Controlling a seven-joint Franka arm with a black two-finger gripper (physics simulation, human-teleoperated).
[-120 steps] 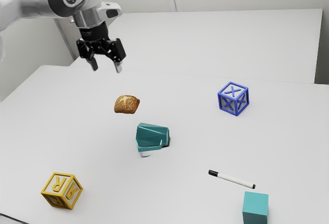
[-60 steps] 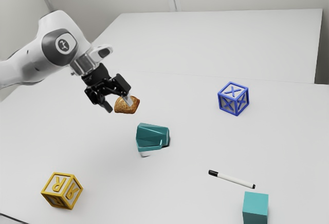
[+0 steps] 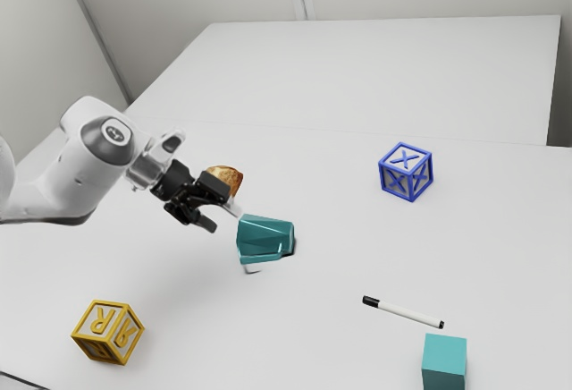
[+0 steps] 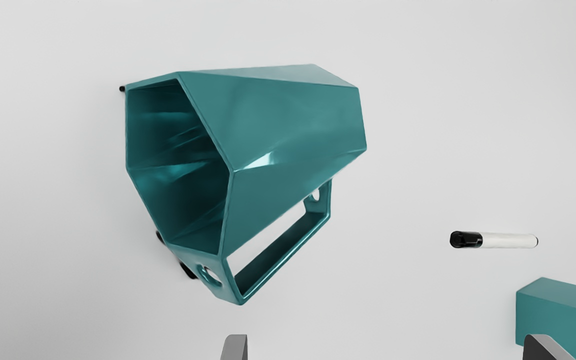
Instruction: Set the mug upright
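Observation:
The teal faceted mug (image 3: 264, 237) lies on its side on the white table, just to the exterior view's right of the gripper (image 3: 223, 218). In the wrist view the mug (image 4: 278, 120) shows its dark hollow mouth and its angular handle, which is low against the table side. The gripper (image 4: 385, 347) is open, its two fingertips wide apart with nothing held between them. A gap remains between fingers and mug.
Bread (image 3: 225, 177) lies behind the gripper. A blue lettered block (image 3: 406, 172) stands farther off, a yellow one (image 3: 108, 332) near the front. A marker (image 3: 403, 312) and a teal cube (image 3: 444, 362) lie toward the exterior view's right on the table (image 3: 322, 345).
My arm has come down and toward the exterior view's right, and the hand has tilted, bringing the gripper from above and behind the bread to near the mug. The objects have stayed put.

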